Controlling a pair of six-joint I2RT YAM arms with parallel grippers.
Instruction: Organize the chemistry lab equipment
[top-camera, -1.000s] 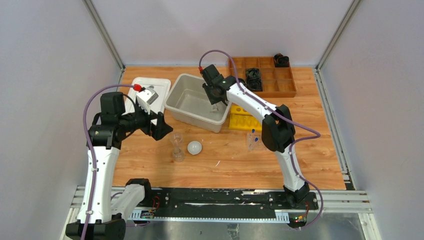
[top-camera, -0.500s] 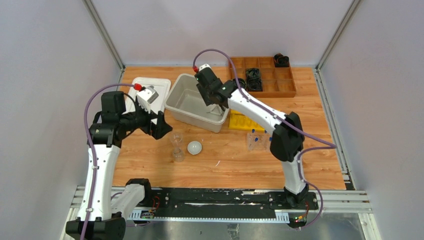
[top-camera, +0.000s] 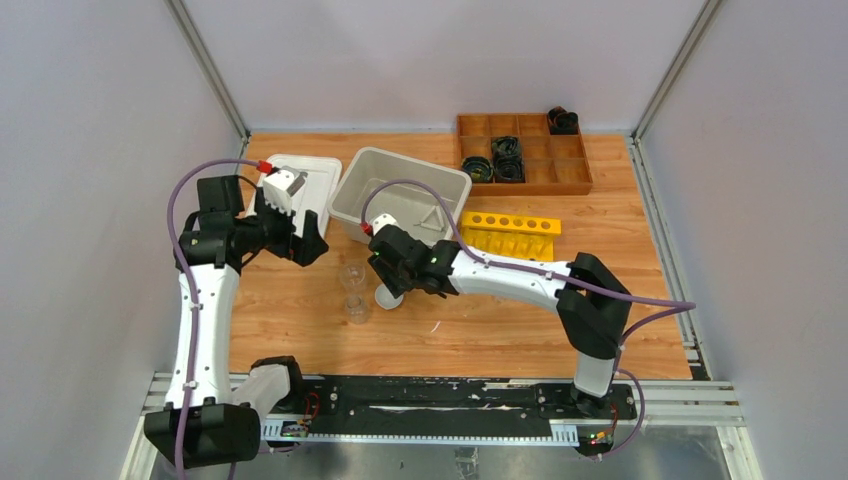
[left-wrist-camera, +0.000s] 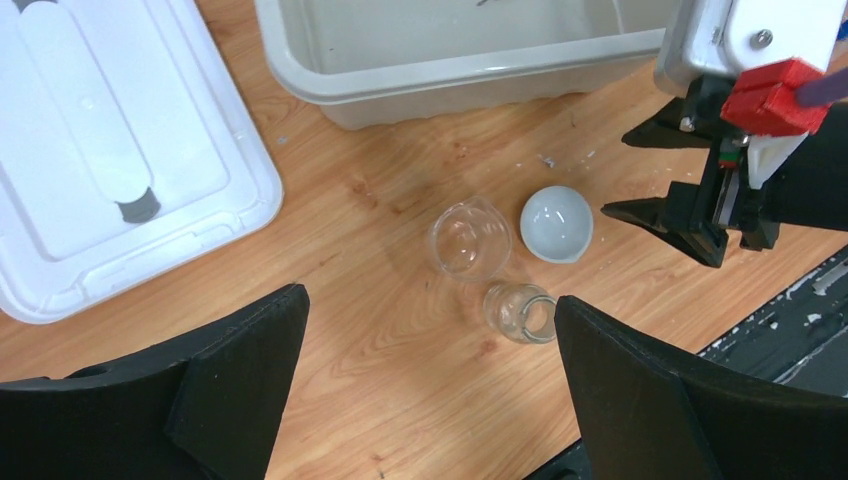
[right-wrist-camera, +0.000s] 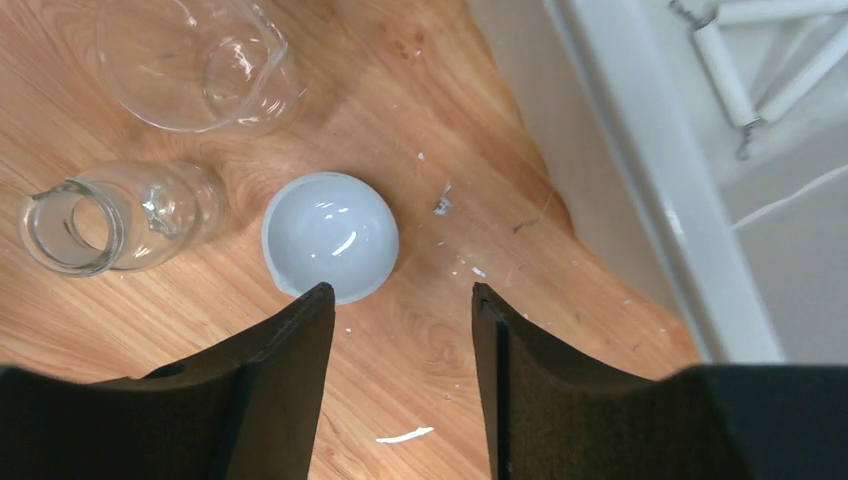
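I see the right gripper part open and empty, its tips just beside the dish. Left gripper wide open, empty, above the beakers.

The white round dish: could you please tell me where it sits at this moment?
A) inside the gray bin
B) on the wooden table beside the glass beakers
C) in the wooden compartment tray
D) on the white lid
B: the white round dish rests on the wooden table, next to the wide glass beaker and the narrow glass beaker, outside the gray bin.
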